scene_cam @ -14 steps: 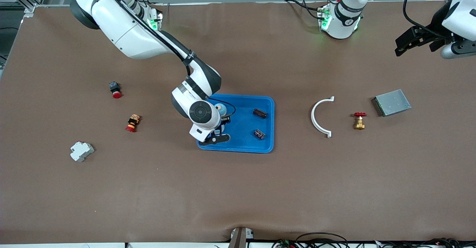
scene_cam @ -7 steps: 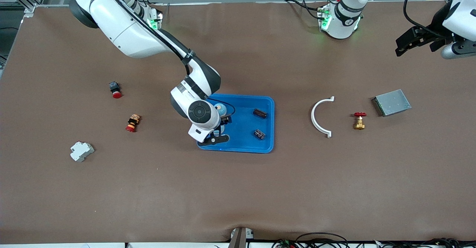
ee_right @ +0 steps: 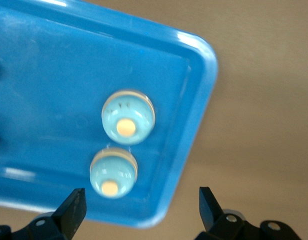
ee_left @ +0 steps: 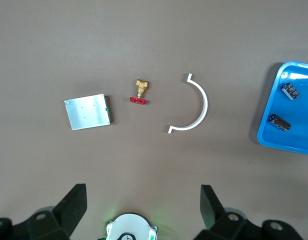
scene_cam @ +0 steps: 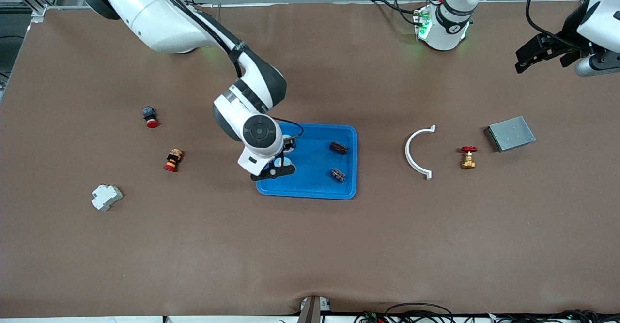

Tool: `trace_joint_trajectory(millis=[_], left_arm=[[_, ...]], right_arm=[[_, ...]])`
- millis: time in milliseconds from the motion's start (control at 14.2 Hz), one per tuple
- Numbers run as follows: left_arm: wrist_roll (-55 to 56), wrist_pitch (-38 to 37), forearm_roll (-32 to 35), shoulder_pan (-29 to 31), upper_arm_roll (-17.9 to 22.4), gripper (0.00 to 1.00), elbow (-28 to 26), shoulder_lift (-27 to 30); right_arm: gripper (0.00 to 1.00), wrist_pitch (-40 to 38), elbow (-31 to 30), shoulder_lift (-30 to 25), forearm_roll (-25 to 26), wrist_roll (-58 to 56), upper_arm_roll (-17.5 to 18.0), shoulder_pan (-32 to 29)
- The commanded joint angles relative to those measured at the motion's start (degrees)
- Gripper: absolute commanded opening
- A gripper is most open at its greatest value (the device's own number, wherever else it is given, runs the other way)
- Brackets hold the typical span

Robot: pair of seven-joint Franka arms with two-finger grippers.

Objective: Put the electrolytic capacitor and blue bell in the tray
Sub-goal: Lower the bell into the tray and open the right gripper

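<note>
Blue plastic fills the middle of the front view: the shallow bright-blue rectangular tray (scene_cam: 310, 194) lies on the brown counter (scene_cam: 310, 255). It holds two small dark cylindrical electrolytic capacitors (scene_cam: 338, 147), well apart from each other, in the half toward the left arm's end.

The right wrist view shows two pale-blue round bells (ee_right: 128, 118) with cream centre buttons. They sit just beside one another on the tray floor, close to a rounded corner.

The right gripper (scene_cam: 273, 172) hangs over that corner, fingers (ee_right: 69, 210) spread wide and holding nothing.

The left gripper (scene_cam: 537, 54) waits in the top corner of the front view at its own end, fingers likewise parted and empty.

Both kinds of item are inside the rim, so placing looks finished (the bells are barely visible from the front, under the wrist). As I judge it, only clearing the right arm off the tray remains.

The white half-ring clip (scene_cam: 416, 153), brass valve with red handwheel (scene_cam: 468, 157) and grey metal box (scene_cam: 511, 133) lie outside the tray.
</note>
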State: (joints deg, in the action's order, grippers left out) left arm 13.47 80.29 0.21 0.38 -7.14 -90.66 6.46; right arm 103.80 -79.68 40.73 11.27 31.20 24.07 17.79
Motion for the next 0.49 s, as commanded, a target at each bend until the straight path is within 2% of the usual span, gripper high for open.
trace_joint_trajectory(millis=[0, 282, 424], left_arm=[[-1.2, -0.2, -0.3, 0.6, -0.1, 1.00, 0.8, -0.1], [-1.2, 1.5, -0.1, 0.1, -0.4, 1.00, 0.1, -0.2], [-1.2, 3.2, -0.1, 0.1, -1.0, 1.00, -0.9, -0.2]], right_arm=[[1.00, -4.2, -1.0, -5.3, -2.6, 0.5, 0.1, -0.2], [1.00, -10.5, -1.5, -13.8, -5.2, 0.3, -0.2, -2.7], [1.00, -13.0, -1.7, -18.4, -7.9, 0.3, -0.2, -6.3]])
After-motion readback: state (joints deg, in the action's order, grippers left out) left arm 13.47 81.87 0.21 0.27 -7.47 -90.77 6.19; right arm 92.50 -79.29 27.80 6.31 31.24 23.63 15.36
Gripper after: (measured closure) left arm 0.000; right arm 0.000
